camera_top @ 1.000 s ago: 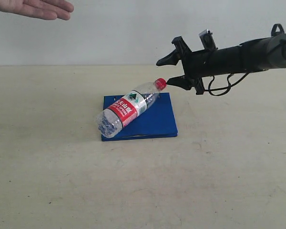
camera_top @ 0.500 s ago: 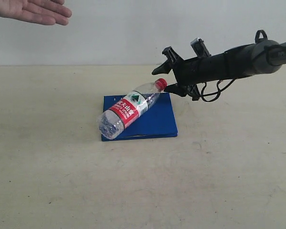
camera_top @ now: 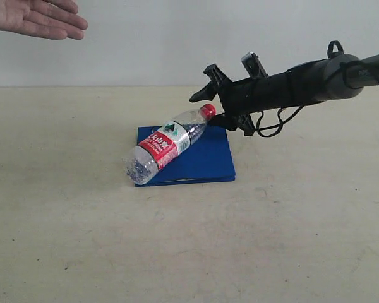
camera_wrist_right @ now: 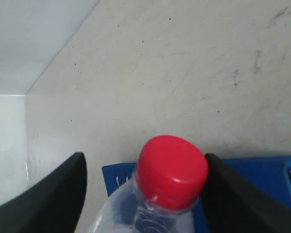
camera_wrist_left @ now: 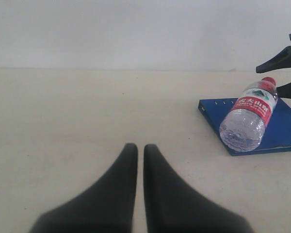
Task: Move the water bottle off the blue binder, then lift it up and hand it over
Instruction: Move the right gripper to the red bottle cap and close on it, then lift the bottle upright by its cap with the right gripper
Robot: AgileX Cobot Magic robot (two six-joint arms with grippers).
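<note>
The water bottle (camera_top: pixel 167 144) lies on its side across the blue binder (camera_top: pixel 208 161), base hanging past the binder's left edge and red cap (camera_top: pixel 208 111) raised at the back. My right gripper (camera_top: pixel 204 111) is open around the cap. In the right wrist view the cap (camera_wrist_right: pixel 172 170) sits between the fingers of that gripper (camera_wrist_right: pixel 145 162), with one finger (camera_wrist_right: pixel 230 194) touching it and the other apart. My left gripper (camera_wrist_left: pixel 140 147) is shut and empty, well above bare table, well away from the bottle (camera_wrist_left: pixel 250 114) and binder (camera_wrist_left: pixel 287 127).
An open human hand (camera_top: pixel 35 19), palm up, hovers at the upper left above the table. The beige tabletop (camera_top: pixel 177 240) stretches in front of and around the binder. A pale wall stands behind.
My right gripper has moved left and its fingers now flank the cap. The bottle has shifted slightly left on the binder. The hand drifted a little left.
</note>
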